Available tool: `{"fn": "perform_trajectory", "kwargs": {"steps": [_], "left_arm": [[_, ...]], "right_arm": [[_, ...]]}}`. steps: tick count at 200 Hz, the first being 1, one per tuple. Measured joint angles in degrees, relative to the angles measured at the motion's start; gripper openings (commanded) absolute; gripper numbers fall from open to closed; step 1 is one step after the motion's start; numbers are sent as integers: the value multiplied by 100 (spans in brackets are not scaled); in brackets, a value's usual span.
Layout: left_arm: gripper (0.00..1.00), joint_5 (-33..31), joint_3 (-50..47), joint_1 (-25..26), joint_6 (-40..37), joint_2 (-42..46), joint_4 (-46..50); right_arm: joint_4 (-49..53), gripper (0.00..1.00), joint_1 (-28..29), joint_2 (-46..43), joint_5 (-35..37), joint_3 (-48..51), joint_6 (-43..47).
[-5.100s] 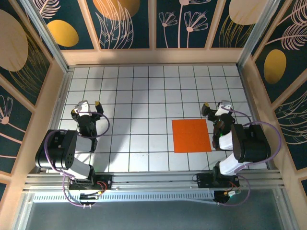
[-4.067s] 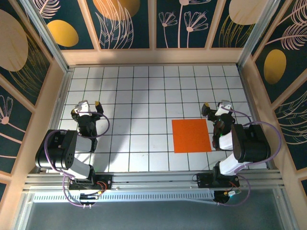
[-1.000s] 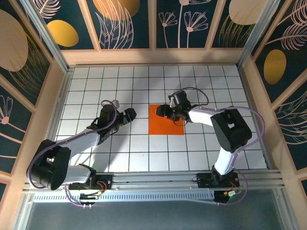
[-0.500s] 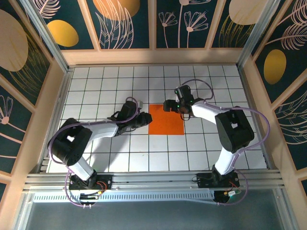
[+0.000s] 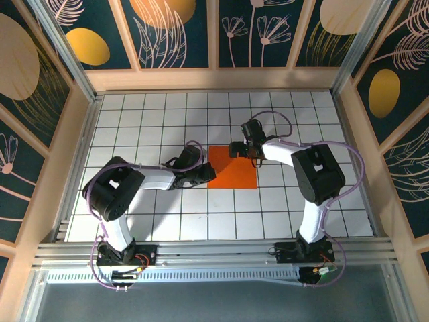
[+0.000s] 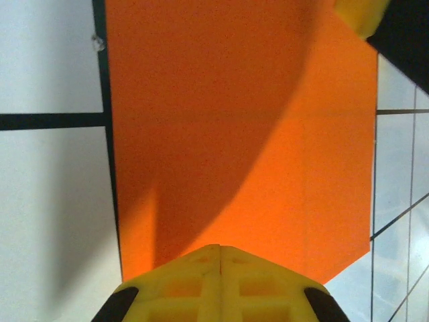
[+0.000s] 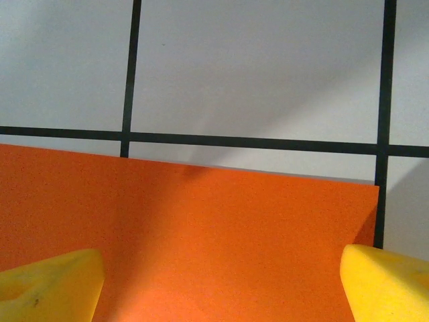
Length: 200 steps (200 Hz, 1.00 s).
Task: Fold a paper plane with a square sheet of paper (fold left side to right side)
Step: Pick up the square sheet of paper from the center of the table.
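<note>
Surface: a white tiled table with black grid lines [image 5: 161,121] sat inside a booth of dark floral panels, and you had both arms reaching toward its middle.
Sheet: the bright orange square sheet of paper [image 5: 236,173] lay flat near the table's centre, its edges roughly along the grid lines.
Left gripper: your left gripper [image 5: 209,173] sat at the sheet's left edge with its jaws brought together. In the left wrist view the yellow fingertips [image 6: 194,285] met over the border of the orange. I could not tell whether paper was caught between them or only pressed beneath them.
Right gripper: your right gripper [image 5: 234,148] hovered at the sheet's far edge with its jaws spread wide and nothing between them. In the right wrist view its yellow fingers [image 7: 47,285] stood on either side above the paper, close to a far corner.
Done: judging by the frames, you had only moved the sheet from the right to the table's centre and brought both arms to it. No crease showed, and no edge or corner was lifted.
Left to do: the first fold itself, left side carried over to the right side and pressed flat, and then every later fold that would turn the square into a dart.
Progress: you were at the very start, with the folding not yet begun.
</note>
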<state>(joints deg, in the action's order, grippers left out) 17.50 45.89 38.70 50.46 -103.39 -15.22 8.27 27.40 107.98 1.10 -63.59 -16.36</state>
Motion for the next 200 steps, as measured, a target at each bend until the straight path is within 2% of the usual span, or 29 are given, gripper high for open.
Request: {"fn": "perform_trajectory", "kwargs": {"steps": [97, 117, 178, 200], "left_arm": [[0, -146, 109, 11, -48, -179, 20], [0, -149, 116, 11, -48, -179, 22], [0, -151, 116, 11, -46, -179, 15], [7, -177, 116, 28, -44, -179, 2]], "right_arm": [[328, 88, 168, -146, -225, 57, -4], [487, 83, 262, -201, -304, 63, 0], [890, 60, 487, -212, -428, -4, 63], [1010, 53, 496, -210, -481, -59, 98]]}}
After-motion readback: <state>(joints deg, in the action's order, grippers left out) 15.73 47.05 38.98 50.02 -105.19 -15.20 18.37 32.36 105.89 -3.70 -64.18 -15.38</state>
